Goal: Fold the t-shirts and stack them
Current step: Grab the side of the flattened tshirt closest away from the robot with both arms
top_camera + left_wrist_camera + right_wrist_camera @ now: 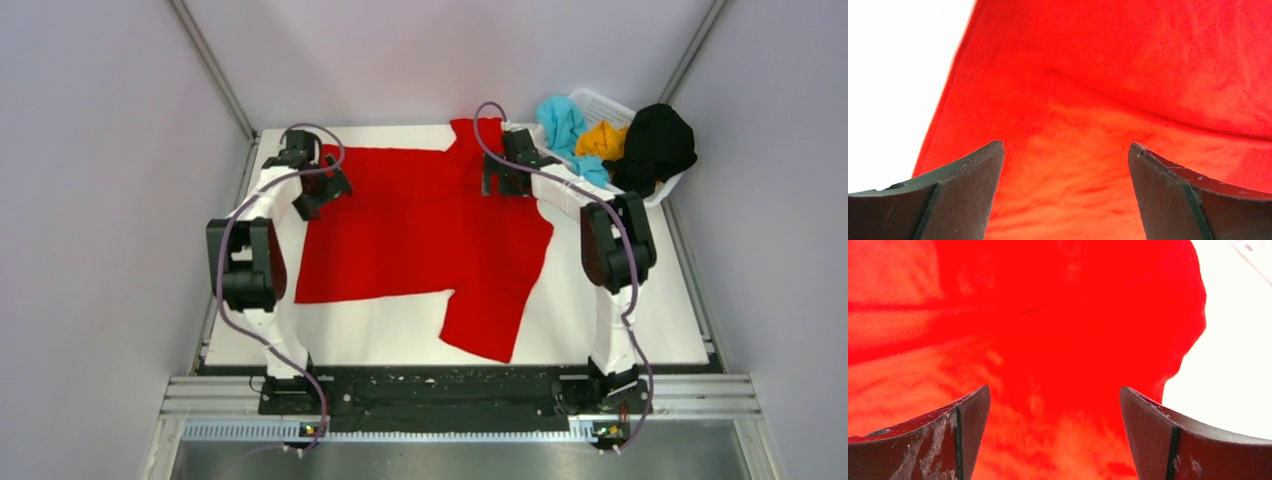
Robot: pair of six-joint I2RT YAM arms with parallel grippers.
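While hovering over the red t-shirt (420, 240) spread on the table (600, 330) with left fingers (958, 200) and right fingers (1168, 440) wide apart, empty, have folded nothing, leaving other t-shirts (603, 138) (teal, orange, black) heaped in the basket (603, 101).

Red tee (1128, 100) is seen filling the view, creased across; the left gripper (1065, 165) is held open over it.

Bright, even, diffuse light in the top view, shadows faint and soft, table (893, 75) blown out to white in both wrist views, red shirt (1048, 340) oversaturated, its weave blurred close up
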